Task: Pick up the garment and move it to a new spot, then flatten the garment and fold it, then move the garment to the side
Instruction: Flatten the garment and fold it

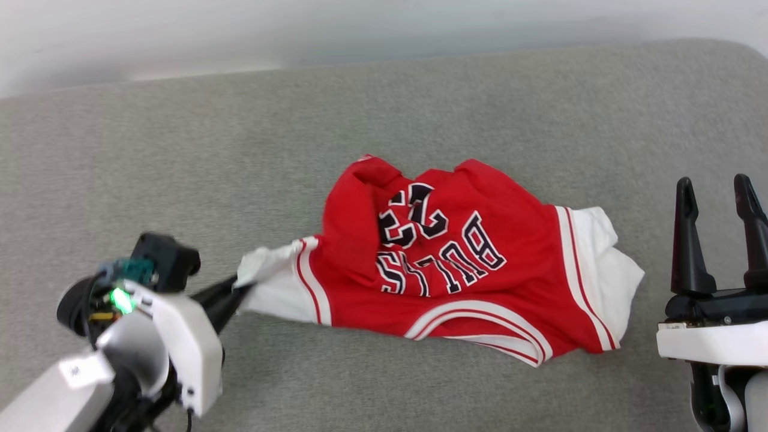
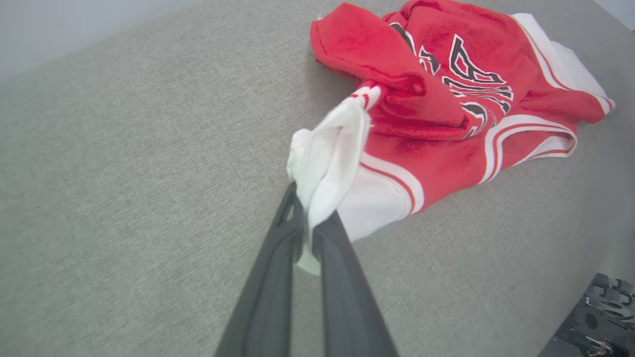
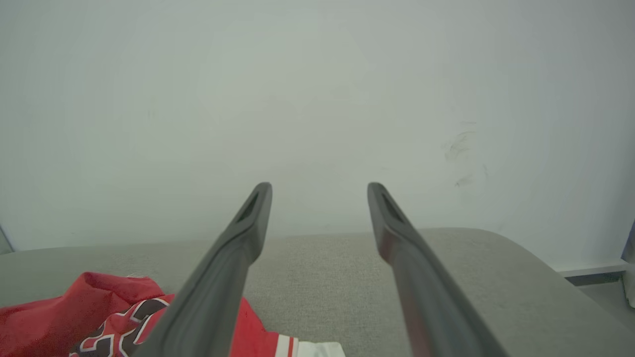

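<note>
A broad grey woven surface point(image 1: 420, 108) is lying under everything. The garment point(image 1: 468, 252), soft crumpled red jersey with white sleeves, is resting mid-surface, its long axis running left to right, lettering upside down, striped neckline facing the robot. The left gripper point(image 1: 243, 291) is pinching the white sleeve tip; the right gripper point(image 1: 714, 183) is hovering nearby, fingers spread.

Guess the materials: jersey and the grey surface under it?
Jersey: soft knit fabric, matte, probably polyester or cotton; it creases and bunches limply. Lettering looks printed or stitched on, can't tell. Surface: woven grey upholstery-like cloth, matte; fine heathered weave, rounded padded-looking corner.
</note>
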Robot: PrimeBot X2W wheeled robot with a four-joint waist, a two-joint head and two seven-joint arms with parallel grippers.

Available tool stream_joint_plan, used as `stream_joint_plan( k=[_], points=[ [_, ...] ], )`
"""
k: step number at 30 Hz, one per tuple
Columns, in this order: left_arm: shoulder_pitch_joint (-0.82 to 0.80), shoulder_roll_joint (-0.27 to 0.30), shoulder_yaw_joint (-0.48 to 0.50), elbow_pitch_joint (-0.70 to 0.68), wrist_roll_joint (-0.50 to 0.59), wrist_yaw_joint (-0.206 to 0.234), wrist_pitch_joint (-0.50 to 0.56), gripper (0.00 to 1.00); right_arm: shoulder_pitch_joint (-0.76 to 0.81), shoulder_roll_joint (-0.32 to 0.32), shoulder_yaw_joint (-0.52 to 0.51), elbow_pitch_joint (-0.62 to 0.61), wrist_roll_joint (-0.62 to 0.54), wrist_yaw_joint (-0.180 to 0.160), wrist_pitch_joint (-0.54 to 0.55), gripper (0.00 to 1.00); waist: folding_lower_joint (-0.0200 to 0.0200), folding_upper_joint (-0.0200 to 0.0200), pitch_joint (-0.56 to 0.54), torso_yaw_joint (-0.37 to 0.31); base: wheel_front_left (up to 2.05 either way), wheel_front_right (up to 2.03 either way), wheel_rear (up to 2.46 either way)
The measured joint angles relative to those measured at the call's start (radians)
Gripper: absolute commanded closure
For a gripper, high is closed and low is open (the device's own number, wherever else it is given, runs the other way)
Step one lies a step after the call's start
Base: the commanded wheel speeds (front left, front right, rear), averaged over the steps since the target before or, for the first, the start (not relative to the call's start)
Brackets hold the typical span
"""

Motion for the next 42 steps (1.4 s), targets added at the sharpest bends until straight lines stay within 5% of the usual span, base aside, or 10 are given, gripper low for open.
stream_joint_plan(
  k=[11, 17, 26, 27, 28, 39, 42],
  points=[
    [0.286, 0.146, 0.144, -0.353, -0.171, 0.159, -0.005, 1.0, 0.017, 0.0, -0.001, -0.001, 0.0, 0.0, 0.0, 0.0, -0.0001, 0.0, -0.055, 0.064, 0.0, 0.0, 0.0],
    [0.327, 0.197, 0.179, -0.213, -0.213, 0.175, 0.016, 1.0, 0.012, -0.001, 0.021, 0.006, 0.0, 0.0, 0.0, 0.0, -0.0001, 0.0, -0.039, 0.044, 0.0, 0.0, 0.0],
    [0.224, 0.109, 0.087, 0.042, -0.149, 0.156, 0.058, 1.0, -0.001, -0.007, 0.027, 0.028, 0.0, 0.0, 0.0, 0.0, -0.0001, 0.0, -0.016, -0.007, 0.0, 0.0, 0.0],
    [0.214, 0.102, 0.08, 0.066, -0.139, 0.151, 0.052, 0.6, -0.001, -0.007, 0.028, 0.03, 0.0, 0.0, 0.0, 0.0, 0.0, 0.0, -0.015, -0.01, 0.0, 0.0, 0.0],
    [0.205, 0.092, 0.077, 0.091, -0.131, 0.151, 0.042, 0.0, -0.001, -0.007, 0.03, 0.033, 0.0, 0.0, 0.0, 0.0, 0.0, 0.0, -0.015, -0.011, 0.0, 0.0, 0.0],
    [0.151, -0.024, 0.101, 0.149, -0.02, 0.134, -0.263, 0.0, 0.003, -0.02, 0.039, 0.055, 0.009, 0.0, 0.001, 0.0, -0.0001, 0.0, -0.043, 0.013, 0.0, 0.0, 0.0],
    [0.15, -0.051, 0.11, 0.07, 0.0, 0.081, -0.391, 0.0, 0.003, -0.016, 0.036, 0.056, 0.006, 0.0, 0.001, 0.0, -0.0001, 0.0, -0.058, 0.02, 0.0, 0.0, 0.0]
  ],
)
